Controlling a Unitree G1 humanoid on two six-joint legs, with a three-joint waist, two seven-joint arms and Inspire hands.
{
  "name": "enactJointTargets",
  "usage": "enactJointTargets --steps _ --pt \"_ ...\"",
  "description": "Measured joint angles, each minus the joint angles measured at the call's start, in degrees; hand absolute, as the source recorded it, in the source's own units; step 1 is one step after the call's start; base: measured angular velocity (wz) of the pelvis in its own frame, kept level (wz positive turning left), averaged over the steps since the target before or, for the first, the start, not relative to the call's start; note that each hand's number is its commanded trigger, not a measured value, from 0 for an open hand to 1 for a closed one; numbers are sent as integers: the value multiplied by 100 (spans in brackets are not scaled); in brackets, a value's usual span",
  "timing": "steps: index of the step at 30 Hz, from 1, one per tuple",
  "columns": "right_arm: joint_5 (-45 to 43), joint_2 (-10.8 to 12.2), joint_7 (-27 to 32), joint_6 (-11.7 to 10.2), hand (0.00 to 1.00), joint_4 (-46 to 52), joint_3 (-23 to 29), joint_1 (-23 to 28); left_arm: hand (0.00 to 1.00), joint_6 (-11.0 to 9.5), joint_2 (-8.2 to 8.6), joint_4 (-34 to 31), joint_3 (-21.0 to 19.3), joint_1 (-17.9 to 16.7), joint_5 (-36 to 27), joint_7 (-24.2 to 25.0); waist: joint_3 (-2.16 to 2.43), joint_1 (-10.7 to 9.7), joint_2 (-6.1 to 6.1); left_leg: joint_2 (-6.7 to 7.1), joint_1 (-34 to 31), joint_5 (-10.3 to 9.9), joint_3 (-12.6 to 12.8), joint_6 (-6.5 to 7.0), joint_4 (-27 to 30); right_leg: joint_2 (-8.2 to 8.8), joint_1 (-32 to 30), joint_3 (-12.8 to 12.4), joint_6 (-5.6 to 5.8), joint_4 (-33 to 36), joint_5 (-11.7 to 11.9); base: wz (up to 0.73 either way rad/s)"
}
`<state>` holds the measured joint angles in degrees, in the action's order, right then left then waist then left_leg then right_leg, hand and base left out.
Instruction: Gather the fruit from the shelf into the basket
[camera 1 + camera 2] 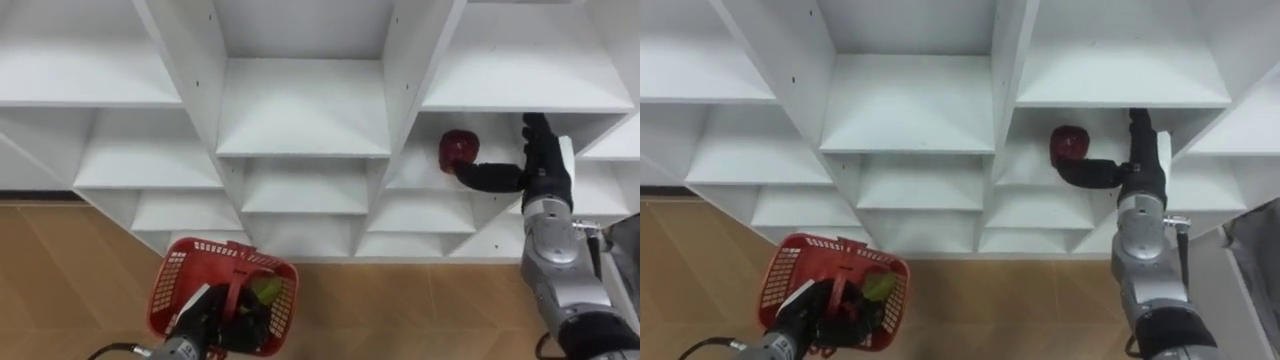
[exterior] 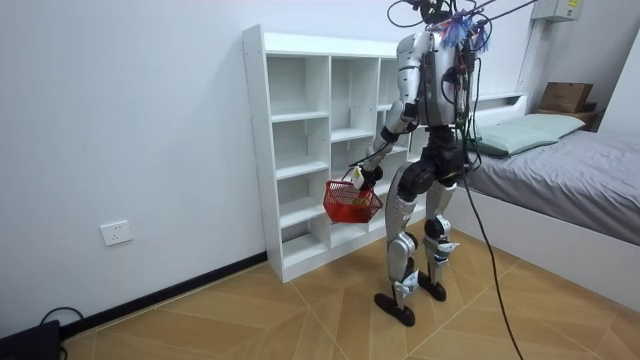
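Observation:
A dark red apple (image 1: pixel 458 149) lies on a shelf in the right column of the white closet (image 1: pixel 300 150). My right hand (image 1: pixel 545 170) is inside that compartment just right of the apple, open, fingers straight up and thumb stretched left against the apple's lower side. Low on the left hangs a red mesh basket (image 1: pixel 175 275), with my left hand (image 1: pixel 200 322) shut on its handle. A green fruit (image 1: pixel 266 290) and some darker things lie inside the basket. In the room view I stand upright facing the closet with the basket (image 2: pixel 350 202) in front of my hips.
The closet's other compartments hold nothing. Wood floor (image 1: pixel 60 270) runs below its bottom edge. A bed (image 2: pixel 570 190) stands at the room view's right, behind me. A wall socket (image 2: pixel 116 233) sits low on the wall at the room view's left.

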<state>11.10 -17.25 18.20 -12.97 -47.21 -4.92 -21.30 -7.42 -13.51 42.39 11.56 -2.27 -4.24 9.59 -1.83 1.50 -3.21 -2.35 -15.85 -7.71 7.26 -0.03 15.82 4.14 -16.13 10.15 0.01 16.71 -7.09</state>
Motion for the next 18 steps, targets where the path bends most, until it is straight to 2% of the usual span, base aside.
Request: enactJointTargets --steps 5,10,12,16,18 --pt "256 -216 41 0 0 -136 11 -124 100 0 -17 1 23 108 -1 -5 -24 57 -10 5 -529 -10 -131 10 313 55 -466 107 -36 318 -59 14" --pt "410 -308 213 0 0 -187 8 -399 100 0 -97 0 288 175 -63 -6 -68 60 -1 95 -945 -41 -173 23 657 263 -1025 136 -83 1002 -346 11" --pt "401 -314 293 -1 0 -306 7 -554 100 1 -94 1 292 232 -61 -6 -84 74 14 90 -1146 -75 -207 16 846 280 -1200 135 -112 1180 -391 9" --pt "403 -405 499 0 0 -464 2 -681 100 1 -116 -83 437 291 -60 -64 -142 226 78 51 -1433 -139 -274 0 1128 269 -1416 136 -129 1335 -424 3" --pt "382 -407 573 0 0 -462 -5 -699 100 1 -123 -135 525 281 -61 -98 -141 240 82 56 -1544 -139 -279 1 1164 277 -1520 137 -133 1405 -428 4"
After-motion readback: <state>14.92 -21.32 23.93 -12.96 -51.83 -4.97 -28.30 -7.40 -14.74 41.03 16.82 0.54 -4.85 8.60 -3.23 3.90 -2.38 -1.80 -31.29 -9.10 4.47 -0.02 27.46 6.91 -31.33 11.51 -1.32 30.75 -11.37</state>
